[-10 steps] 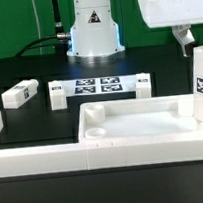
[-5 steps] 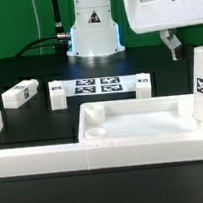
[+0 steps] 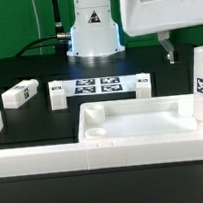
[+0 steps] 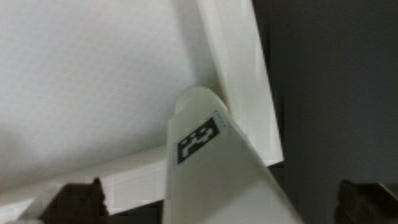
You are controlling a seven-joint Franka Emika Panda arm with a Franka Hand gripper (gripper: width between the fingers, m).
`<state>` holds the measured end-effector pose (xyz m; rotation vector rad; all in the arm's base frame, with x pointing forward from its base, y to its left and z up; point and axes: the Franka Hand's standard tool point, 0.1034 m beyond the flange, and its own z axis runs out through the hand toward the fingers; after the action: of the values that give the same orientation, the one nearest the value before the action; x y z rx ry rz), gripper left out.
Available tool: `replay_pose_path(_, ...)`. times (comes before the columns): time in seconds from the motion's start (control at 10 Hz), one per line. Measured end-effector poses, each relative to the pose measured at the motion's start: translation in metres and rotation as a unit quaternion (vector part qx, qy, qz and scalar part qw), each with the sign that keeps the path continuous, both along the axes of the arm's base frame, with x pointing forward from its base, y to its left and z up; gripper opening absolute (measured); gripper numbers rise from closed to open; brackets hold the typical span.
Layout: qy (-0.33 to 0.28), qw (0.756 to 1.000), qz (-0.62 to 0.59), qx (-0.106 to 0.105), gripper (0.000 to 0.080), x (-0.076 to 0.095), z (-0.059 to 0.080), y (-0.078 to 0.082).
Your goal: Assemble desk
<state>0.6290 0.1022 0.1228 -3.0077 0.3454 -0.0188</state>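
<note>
The desk top [image 3: 131, 115], a white rimmed tray, lies at the front of the black table. One white tagged leg [image 3: 201, 85] stands upright at its end on the exterior view's right. Another tagged leg [image 3: 20, 93] lies on the exterior view's left. My gripper [image 3: 168, 53] hangs just above the upright leg. In the wrist view my gripper [image 4: 222, 205] is open, its dark fingertips [image 4: 80, 200] wide apart. Close between them is the upright leg [image 4: 199, 140], with the white top [image 4: 89, 90] farther below.
The marker board [image 3: 98, 87] lies mid-table with a small white block at each end, one [image 3: 56, 94] on the left and one [image 3: 142, 82] on the right. A long low white rail [image 3: 45, 158] runs along the front. The robot base [image 3: 93, 35] stands behind.
My gripper has turned but hardly shifted, and is still near the exterior view's right edge. The parts on the table have not moved.
</note>
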Motion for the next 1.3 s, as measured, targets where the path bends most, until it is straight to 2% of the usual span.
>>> replay_pose_path(0.1, -0.003, 0.998, 0.062, -0.011, 0.0649, -0.0004, 0.0003, 0.0025)
replay_pose_path(0.3, -0.013, 0.987, 0.160, -0.016, 0.0649, 0.0003, 0.0003, 0.0035)
replay_pose_path(0.5, -0.020, 0.964, 0.266, -0.020, 0.0649, 0.0011, -0.0008, 0.0025)
replay_pose_path(0.7, -0.020, 0.959, 0.281, -0.019, 0.0640, 0.0008, -0.0019, 0.0013)
replay_pose_path(0.8, -0.020, 0.959, 0.281, -0.019, 0.0457, 0.0007, -0.0021, 0.0014)
replay_pose_path(0.9, -0.020, 0.959, 0.281, -0.019, 0.0457, 0.0006, -0.0023, 0.0013)
replay_pose_path(1.0, -0.020, 0.959, 0.281, -0.020, 0.0290, 0.0010, -0.0023, -0.0003)
replay_pose_path(1.3, -0.019, 0.965, 0.260, -0.017, 0.0292, 0.0010, -0.0025, -0.0012)
